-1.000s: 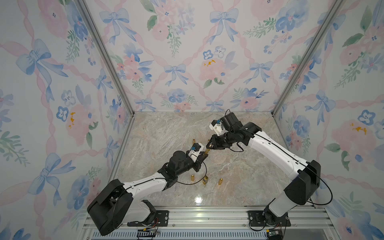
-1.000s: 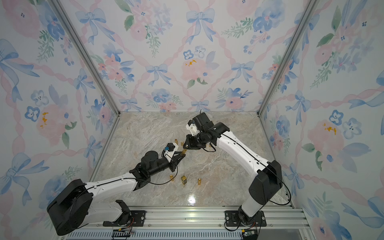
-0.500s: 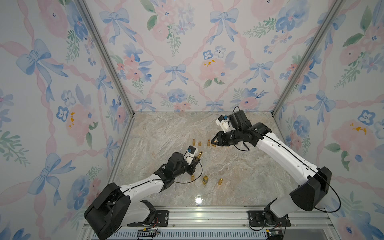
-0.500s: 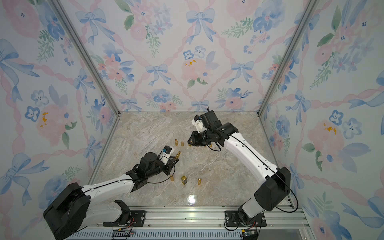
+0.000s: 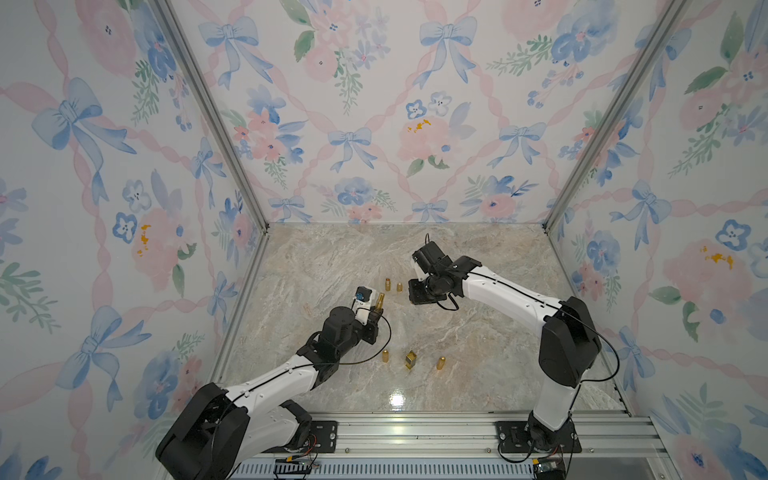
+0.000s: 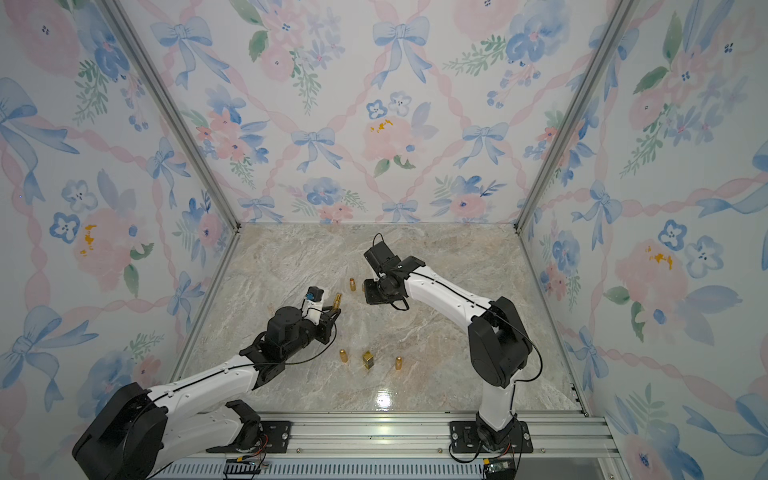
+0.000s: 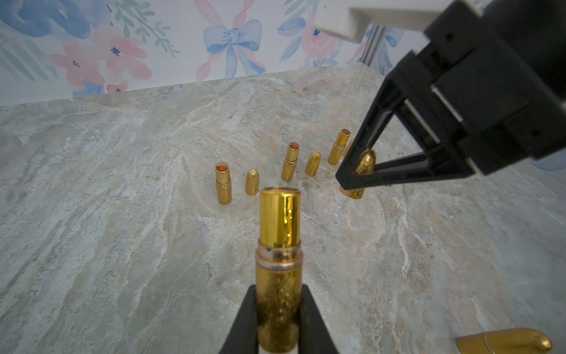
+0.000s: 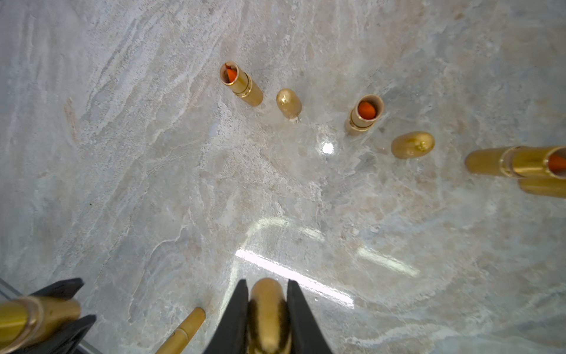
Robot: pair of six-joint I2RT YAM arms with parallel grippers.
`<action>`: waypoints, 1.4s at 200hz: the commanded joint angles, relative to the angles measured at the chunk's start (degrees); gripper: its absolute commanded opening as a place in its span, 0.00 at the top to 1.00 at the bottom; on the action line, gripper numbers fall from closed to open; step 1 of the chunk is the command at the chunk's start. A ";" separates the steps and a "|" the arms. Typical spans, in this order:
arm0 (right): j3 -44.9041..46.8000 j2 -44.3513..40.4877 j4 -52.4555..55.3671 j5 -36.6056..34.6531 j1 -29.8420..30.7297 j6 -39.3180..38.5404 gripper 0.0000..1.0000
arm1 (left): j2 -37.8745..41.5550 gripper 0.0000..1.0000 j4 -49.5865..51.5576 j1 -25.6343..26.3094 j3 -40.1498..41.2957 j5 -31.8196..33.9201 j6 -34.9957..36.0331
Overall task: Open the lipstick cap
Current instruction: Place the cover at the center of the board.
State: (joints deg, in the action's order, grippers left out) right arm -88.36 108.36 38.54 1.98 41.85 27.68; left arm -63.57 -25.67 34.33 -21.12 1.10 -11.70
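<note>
1. The left gripper (image 7: pixel 278 289) is clamped narrowly on the glittery lower half of a gold lipstick tube (image 7: pixel 279 226). The tube's shiny upper sleeve is bare, with the cap off, and sticks out past the fingertips.
2. In a top view the tube (image 5: pixel 379 300) is held tilted above the tabletop (image 5: pixel 332 257).
3. The right gripper (image 8: pixel 267 283) is pinched on the rounded gold lipstick cap (image 8: pixel 268 309), low over the tabletop. It is near the tube but clearly apart from it.
4. Beyond both grippers, three opened lipsticks (image 7: pixel 223 184) with orange sticks stand upright in a row. Loose caps (image 7: pixel 252 182) stand between them.
5. Toward the front rail, three more gold pieces (image 5: pixel 411 359) stand in a line. They are too small to tell whether they are capped.
</note>
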 commanded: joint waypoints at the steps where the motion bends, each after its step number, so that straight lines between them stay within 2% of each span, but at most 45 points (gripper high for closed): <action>1: -2.68 3.81 -2.62 -5.53 1.13 1.45 0.78 | 1.41 1.00 -1.51 -0.54 1.31 2.34 -1.91; 68: -6.96 13.41 -6.07 -8.98 2.21 0.93 0.78 | 1.51 1.00 -3.77 -0.96 3.11 4.24 -3.50; 127: -9.41 17.58 -6.29 -11.38 2.66 -0.44 0.79 | 1.50 1.00 -4.76 -1.19 3.55 4.78 -3.72; 221: -8.34 19.42 -7.60 -12.25 3.83 -1.04 0.78 | 1.55 1.00 -5.61 -1.28 4.16 3.97 -3.75; 260: -7.51 19.08 -8.16 -12.16 4.00 -0.82 0.74 | 2.21 1.00 -5.60 -1.32 4.43 4.05 -3.41; 280: -8.06 18.85 -7.51 -12.16 3.98 -0.80 0.69 | 2.47 1.00 -5.70 -1.36 4.52 3.99 -3.59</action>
State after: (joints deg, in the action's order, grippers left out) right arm -96.64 126.67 30.76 -9.32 45.25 27.22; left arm -62.43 -30.20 33.41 -17.43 5.15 -14.90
